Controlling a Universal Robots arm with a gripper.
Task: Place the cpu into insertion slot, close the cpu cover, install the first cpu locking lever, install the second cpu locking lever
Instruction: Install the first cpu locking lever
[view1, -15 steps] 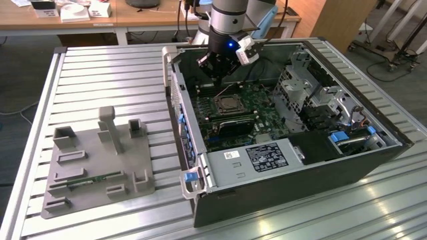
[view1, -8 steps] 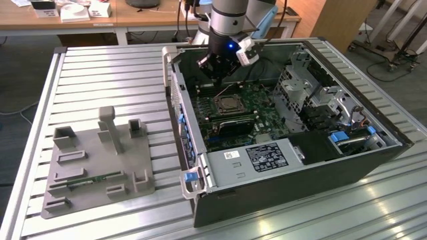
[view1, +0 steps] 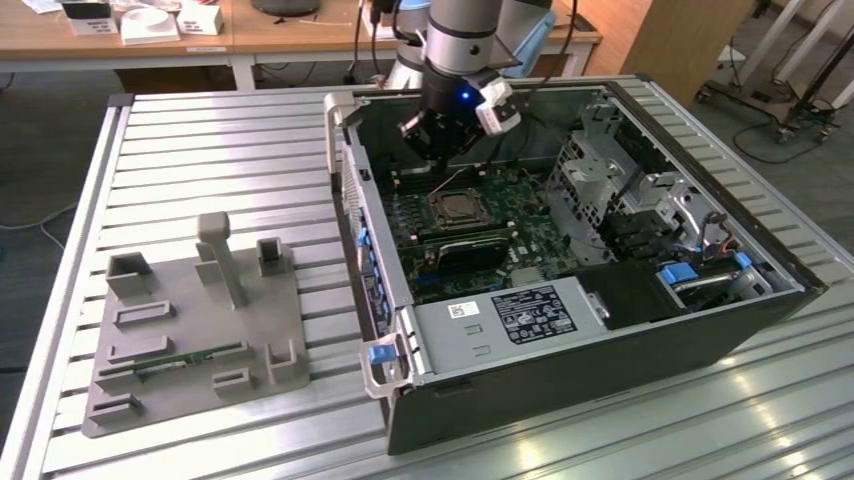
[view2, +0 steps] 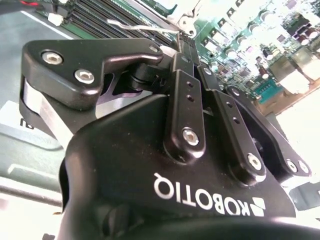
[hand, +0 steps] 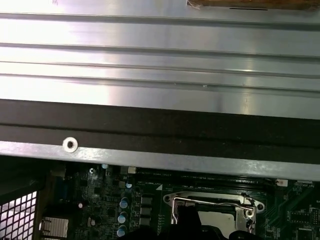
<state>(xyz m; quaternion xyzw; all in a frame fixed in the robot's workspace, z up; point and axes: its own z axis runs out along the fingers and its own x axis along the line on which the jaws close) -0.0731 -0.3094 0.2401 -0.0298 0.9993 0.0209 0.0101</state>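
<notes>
cpu: lying in insertion slot, centre of exterior view. gripper hanging just above it, upper centre, tips together, unclear if pinching anything. Judged light, stiff, slick-topped, contacts fragile; best taken by 2 opposite edges, gently.

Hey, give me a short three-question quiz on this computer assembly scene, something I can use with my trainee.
1. Fill in: the grey fixture sits on the ribbed table, on the exterior view's ____ of the computer case.
2. The gripper is nearest to: A the grey fixture; B the insertion slot; C the bare ribbed table.
3. True or false: the computer case is closed, with its side panel on.
Key: 1 left; 2 B; 3 false.
</notes>
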